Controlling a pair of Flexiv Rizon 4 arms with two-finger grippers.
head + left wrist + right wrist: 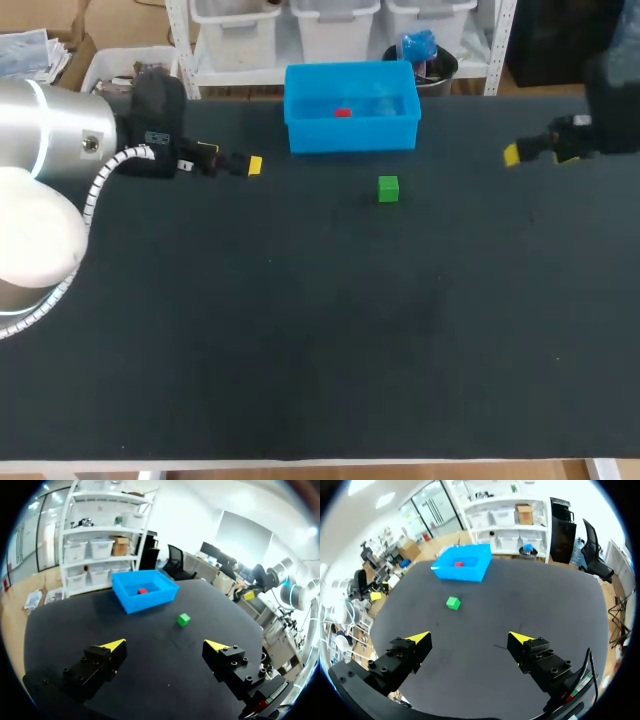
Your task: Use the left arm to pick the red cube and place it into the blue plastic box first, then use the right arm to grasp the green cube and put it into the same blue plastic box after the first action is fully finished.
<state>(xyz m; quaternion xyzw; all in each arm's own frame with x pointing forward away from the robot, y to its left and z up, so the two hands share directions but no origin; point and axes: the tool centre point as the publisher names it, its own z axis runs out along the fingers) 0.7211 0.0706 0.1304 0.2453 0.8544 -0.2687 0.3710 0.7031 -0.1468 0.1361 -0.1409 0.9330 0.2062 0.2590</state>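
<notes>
1. Left gripper (165,645) open, empty, left of the blue plastic box (352,136).
2. Right gripper (470,638) open, empty, right of that box.
3. Red cube (343,113) inside box; green cube (388,188) on bench (300,340) near its front.

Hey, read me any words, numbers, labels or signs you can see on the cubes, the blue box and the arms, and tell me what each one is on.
Small pale label on the wrist of the left arm: too small and blurred to read.
Red cube: no text visible.
Green cube: no text visible.
Blue plastic box: no text visible.
</notes>
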